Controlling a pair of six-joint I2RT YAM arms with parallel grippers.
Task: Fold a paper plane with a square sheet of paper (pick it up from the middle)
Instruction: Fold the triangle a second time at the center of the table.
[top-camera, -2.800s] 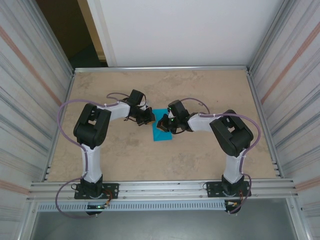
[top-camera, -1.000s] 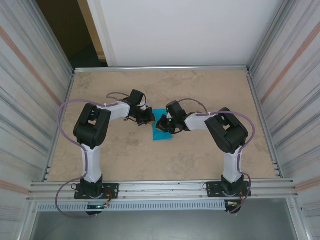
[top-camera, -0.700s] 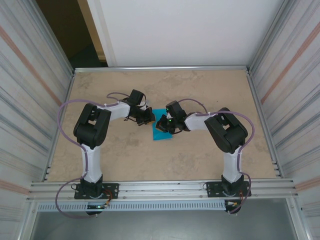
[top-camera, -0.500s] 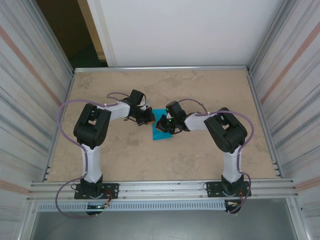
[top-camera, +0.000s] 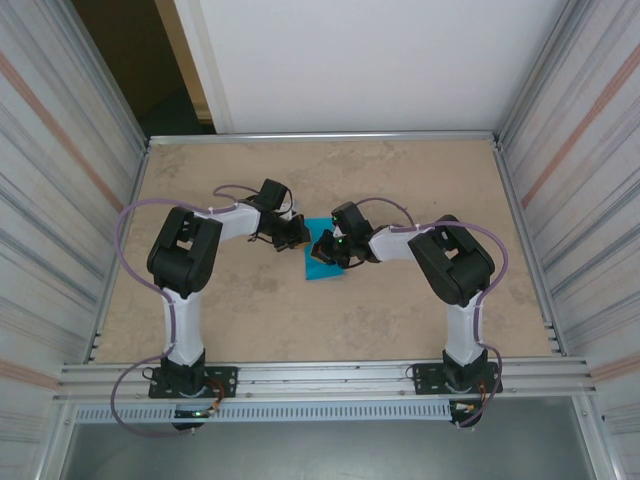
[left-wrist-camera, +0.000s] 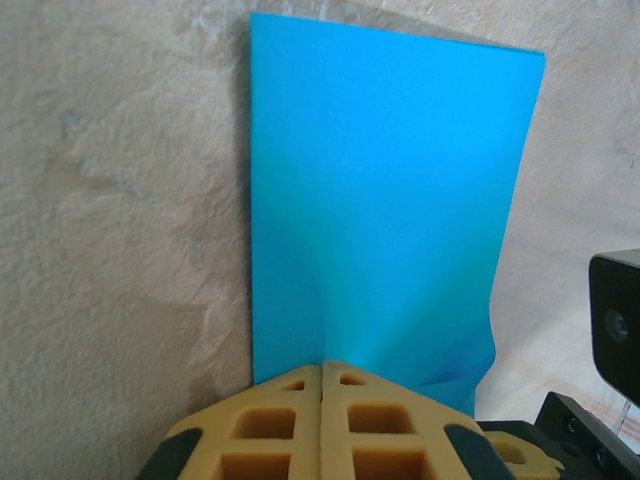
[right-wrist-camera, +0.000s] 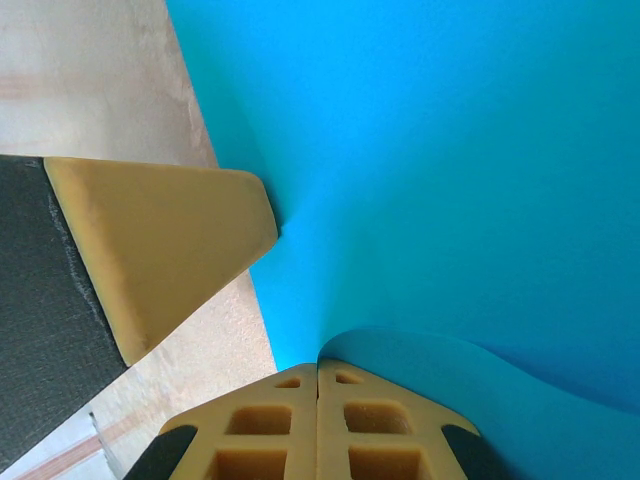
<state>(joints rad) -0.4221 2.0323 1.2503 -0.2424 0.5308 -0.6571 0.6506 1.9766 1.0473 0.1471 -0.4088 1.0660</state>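
Your left gripper (left-wrist-camera: 321, 372) and right gripper (right-wrist-camera: 318, 368) are both pinched closed on the square sheet of paper (left-wrist-camera: 390, 200). It runs lengthwise straight ahead of the left one, with the right one at its near corner.

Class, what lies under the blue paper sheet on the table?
Beige table shows all round the blue paper sheet; the patch beneath is covered. The left gripper and right gripper each pinch an edge.
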